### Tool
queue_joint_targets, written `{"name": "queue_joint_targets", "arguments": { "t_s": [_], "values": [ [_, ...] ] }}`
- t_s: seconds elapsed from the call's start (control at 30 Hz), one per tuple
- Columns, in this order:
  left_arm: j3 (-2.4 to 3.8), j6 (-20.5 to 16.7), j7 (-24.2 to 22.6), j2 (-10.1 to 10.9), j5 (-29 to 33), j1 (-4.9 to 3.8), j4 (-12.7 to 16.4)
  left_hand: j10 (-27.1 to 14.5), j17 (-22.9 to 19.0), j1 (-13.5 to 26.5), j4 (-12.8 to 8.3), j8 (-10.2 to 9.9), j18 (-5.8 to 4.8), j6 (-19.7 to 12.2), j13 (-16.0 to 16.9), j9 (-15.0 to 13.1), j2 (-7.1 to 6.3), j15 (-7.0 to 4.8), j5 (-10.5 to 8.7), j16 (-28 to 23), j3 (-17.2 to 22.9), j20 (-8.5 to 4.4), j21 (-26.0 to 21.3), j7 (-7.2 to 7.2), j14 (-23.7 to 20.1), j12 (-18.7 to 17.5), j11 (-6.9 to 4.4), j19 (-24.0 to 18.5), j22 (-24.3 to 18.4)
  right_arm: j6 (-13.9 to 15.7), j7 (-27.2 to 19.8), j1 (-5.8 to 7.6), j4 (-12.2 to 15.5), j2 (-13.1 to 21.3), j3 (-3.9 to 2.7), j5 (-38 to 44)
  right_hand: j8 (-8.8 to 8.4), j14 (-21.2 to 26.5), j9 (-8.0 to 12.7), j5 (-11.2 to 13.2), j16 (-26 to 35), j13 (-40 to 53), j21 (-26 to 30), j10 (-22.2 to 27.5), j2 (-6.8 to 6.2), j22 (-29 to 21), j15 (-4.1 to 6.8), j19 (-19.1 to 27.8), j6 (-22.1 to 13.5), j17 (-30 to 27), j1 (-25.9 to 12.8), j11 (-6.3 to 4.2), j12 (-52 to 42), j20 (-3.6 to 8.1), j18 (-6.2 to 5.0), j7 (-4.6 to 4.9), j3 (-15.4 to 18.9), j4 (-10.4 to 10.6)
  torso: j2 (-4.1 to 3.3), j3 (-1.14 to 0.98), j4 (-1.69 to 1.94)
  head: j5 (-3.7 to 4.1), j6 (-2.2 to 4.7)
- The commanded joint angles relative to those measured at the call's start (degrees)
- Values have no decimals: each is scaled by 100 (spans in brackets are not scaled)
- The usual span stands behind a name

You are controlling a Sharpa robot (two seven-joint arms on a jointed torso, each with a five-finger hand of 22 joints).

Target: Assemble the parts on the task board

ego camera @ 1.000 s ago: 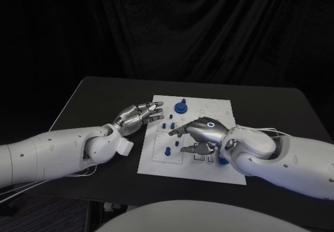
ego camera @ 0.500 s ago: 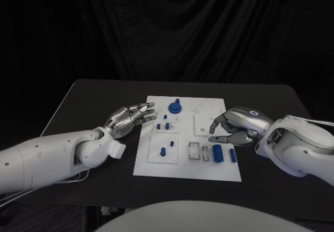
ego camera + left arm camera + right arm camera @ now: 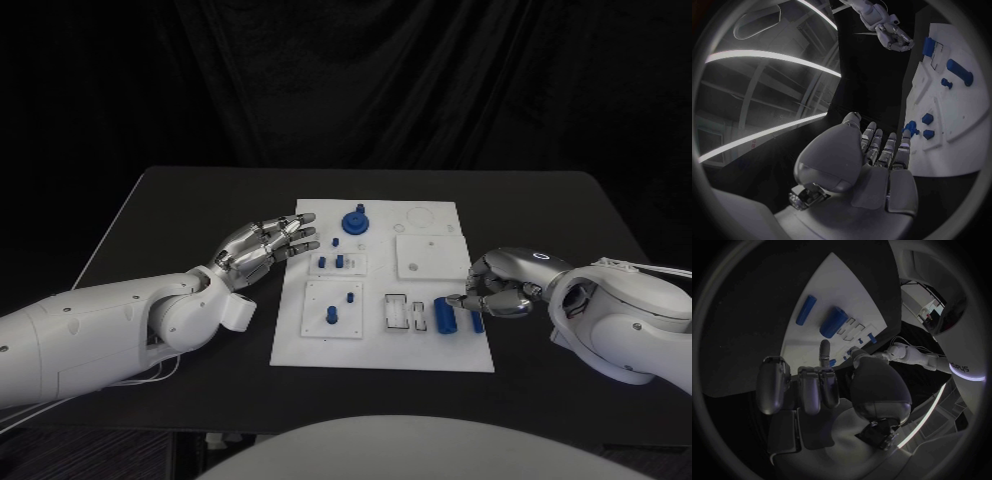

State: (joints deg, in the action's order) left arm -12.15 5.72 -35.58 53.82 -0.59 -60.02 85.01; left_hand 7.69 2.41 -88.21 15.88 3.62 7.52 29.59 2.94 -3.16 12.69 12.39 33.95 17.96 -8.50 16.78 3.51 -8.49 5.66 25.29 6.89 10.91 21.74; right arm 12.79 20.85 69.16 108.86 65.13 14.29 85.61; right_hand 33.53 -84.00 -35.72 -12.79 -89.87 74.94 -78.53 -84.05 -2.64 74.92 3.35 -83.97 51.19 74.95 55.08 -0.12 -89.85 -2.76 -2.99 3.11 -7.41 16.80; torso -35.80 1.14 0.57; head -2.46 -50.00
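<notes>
The right hand (image 3: 498, 285) hovered at the right edge of the board (image 3: 433, 355), fingers curled in and holding nothing that could be seen. Just beside its fingertips, toward the board's middle, lay two blue cylinders, a thick one (image 3: 447, 315) and a thin one (image 3: 477, 321), both with their long axes running from the near edge to the far edge. This hand was clearly the nearer one to them. The left hand (image 3: 267, 247) hung at the left edge, fingers spread, empty. Whether the right fingertips touched the thin cylinder was hard to make out; the hand hid part of it
</notes>
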Motion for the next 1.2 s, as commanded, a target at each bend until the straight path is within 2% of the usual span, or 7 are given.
{"name": "queue_joint_targets", "arguments": {
  "t_s": [0.03, 0.23, 0.5, 0.7, 0.83, 0.9, 1.2],
  "values": [
    [5, 18, -58, -21, 23, 7, 5, 17, 4, -50, -1, 21, -82, 46, 6, -9, 6, -7, 38, 32, 40, -1, 22, 3, 28, 32, 31, 26, 4, -191, 564, -33, -16, -57, -2, -75, 116, -600, -151, -17, -13, 1506, -190, -595, -30, 1245, 58, -265, -56, 1505, -39, -51, -15, 35, 94, -2, -53, -3, 1, -9, 21, 59, 0],
    [5, 25, -58, -36, 23, 7, -6, 22, 5, -51, 0, 21, -82, 46, 7, -9, 7, -7, 39, 36, 43, -1, 22, 3, 30, 43, 33, 27, 4, -250, 649, -83, -130, -186, -2, -78, 227, -600, -304, -102, -13, 1506, -259, -595, -7, 1256, 76, -276, -95, 1505, -39, -71, -15, 52, 103, -23, -104, -2, 0, -24, -6, 63, 0],
    [5, 42, -54, -49, 23, 7, -17, 23, 4, -53, 0, 19, -83, 29, 7, -7, 9, -7, 40, 34, 47, -1, 23, 3, 30, 41, 35, 30, 6, -267, 671, -218, -276, -349, -3, -79, 262, -600, -356, -123, -13, 1506, -270, -595, 35, 1256, 81, -274, -105, 1505, -75, -77, -15, 57, 104, -29, -122, -1, 2, -8, 11, 48, 0],
    [5, 55, -53, -29, 23, 10, -20, 27, 4, -54, 1, 19, -83, 33, 8, -7, 11, -7, 39, 35, 51, -1, 23, 3, 31, 52, 36, 30, 1, -186, 647, -317, -366, -474, -3, -79, 315, -600, -495, 404, -13, 1506, -272, -595, 189, 1247, 93, -249, -138, 1505, -498, -87, -15, 68, 97, -37, -33, 5, 0, -6, 13, 49, 0],
    [5, 55, -51, -20, 23, 13, -23, 27, 4, -54, 1, 19, -83, 33, 8, -7, 11, -7, 39, 35, 51, -1, 23, 3, 31, 52, 36, 30, 1, -181, 642, -339, -424, -534, -3, -79, 325, -600, -525, 437, -13, 1506, -284, -595, 208, 1248, 97, -248, -121, 1505, -614, -91, -15, 71, 98, -43, 38, 7, -1, -10, 18, 54, 0],
    [5, 59, -50, -20, 23, 15, -24, 27, 4, -54, 1, 19, -83, 33, 8, -7, 11, -7, 39, 35, 51, -1, 23, 3, 31, 52, 36, 30, 1, -184, 649, -347, -451, -561, -3, -79, 329, -600, -554, 626, -13, 1506, -298, -595, 259, 1249, 104, -247, -98, 1505, -752, -99, -15, 76, 99, -51, 140, 4, -1, -10, 21, 55, 0],
    [5, 70, -39, -19, 23, 26, -24, 34, 4, -58, 1, 18, -84, 33, 10, -7, 16, -6, 38, 38, 58, -1, 24, 1, 33, 63, 41, 33, 2, -492, 803, -367, -542, -656, -4, -87, 324, -600, -576, 566, -13, 1506, -287, -595, 308, 1242, 113, -236, -65, 1505, -824, -110, -15, 84, 94, -62, 249, 2, 0, -12, 4, 51, 0]
  ]
}}
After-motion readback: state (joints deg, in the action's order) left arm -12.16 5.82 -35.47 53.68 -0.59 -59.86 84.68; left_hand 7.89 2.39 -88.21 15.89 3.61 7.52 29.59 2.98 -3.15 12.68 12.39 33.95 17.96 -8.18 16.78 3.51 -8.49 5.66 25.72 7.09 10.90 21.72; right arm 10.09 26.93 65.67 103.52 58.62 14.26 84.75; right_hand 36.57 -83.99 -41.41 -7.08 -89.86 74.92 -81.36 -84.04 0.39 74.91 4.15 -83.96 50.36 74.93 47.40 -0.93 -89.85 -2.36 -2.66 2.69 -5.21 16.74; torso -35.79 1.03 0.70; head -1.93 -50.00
